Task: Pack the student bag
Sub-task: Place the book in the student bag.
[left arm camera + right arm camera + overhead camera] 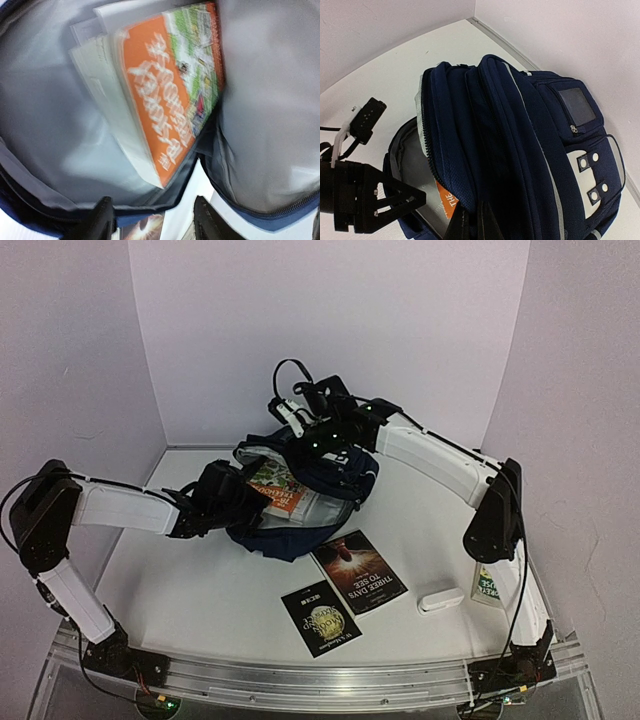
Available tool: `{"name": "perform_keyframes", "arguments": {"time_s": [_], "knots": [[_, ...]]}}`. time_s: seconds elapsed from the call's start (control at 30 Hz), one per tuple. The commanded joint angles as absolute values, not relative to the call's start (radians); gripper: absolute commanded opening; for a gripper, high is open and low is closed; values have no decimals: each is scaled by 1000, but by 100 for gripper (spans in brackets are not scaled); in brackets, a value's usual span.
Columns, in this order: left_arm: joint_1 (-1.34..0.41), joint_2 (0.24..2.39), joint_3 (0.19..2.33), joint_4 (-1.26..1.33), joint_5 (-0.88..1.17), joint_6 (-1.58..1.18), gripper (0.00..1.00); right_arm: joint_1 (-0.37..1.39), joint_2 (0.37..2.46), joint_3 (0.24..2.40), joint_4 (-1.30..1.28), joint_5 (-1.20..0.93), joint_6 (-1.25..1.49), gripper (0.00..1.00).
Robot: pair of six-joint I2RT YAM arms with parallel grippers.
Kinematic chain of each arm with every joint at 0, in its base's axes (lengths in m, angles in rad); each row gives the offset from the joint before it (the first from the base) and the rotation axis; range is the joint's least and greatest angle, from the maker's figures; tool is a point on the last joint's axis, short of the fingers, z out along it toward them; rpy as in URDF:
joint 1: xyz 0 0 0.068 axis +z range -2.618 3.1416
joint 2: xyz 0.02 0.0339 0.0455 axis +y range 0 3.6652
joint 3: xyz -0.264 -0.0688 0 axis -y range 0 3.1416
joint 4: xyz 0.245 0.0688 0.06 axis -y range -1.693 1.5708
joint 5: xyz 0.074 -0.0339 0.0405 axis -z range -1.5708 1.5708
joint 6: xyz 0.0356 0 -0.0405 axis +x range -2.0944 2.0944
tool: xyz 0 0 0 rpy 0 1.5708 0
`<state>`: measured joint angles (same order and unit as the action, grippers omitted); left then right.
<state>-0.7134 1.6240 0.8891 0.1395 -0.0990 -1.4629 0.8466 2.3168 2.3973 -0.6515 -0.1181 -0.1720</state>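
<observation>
The navy student bag [330, 472] lies open in the middle of the table. In the right wrist view the bag [520, 140] shows its grey label [576, 106] and white buckle patches [592, 175]. My right gripper [472, 225] is shut on the upper edge of the bag's opening and holds it up. My left gripper [152, 222] is open at the mouth of the bag, with the lower rim between its fingers [97, 220]. An orange book [170, 100] lies inside on the grey lining, on top of a white book [110, 90].
On the table in front of the bag lie a dark book with a red glow [358, 570], a black book with a gold circle [320, 618] and a small white box [440, 600]. A green item [487, 585] lies by the right arm. Walls stand close behind.
</observation>
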Motion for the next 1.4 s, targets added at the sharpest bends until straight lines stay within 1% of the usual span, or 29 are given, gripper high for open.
{"name": "perform_keyframes", "arguments": {"time_s": [0.0,0.2,0.4,0.47,0.63,0.77,0.83,0.9,1.03,1.17,1.37], "knots": [[-683,1654,887,241,-91,-1462,47,850,2199,2392,-572,-185,-164,0],[-654,1715,958,240,-67,-1425,33,850,2188,2381,-579,-230,-167,0],[-611,1828,1032,291,29,-1437,26,851,2175,2370,-584,-266,-175,0],[-600,1862,1060,307,43,-1436,24,851,2171,2365,-584,-269,-179,0],[-578,1927,1141,342,59,-1410,16,851,2157,2343,-584,-283,-193,0],[-561,1971,1202,341,71,-1393,15,851,2160,2325,-584,-282,-198,0],[-550,1980,1202,348,81,-1390,16,850,2171,2315,-583,-276,-199,0],[-542,1970,1181,372,99,-1388,19,848,2188,2307,-582,-262,-199,0],[-558,1900,1119,341,104,-1355,32,823,2252,2333,-580,-225,-179,0],[-599,1784,1028,274,47,-1317,42,788,2329,2397,-577,-198,-155,0],[-708,1615,881,241,-96,-1286,49,764,2363,2422,-576,-241,-106,0]]}}
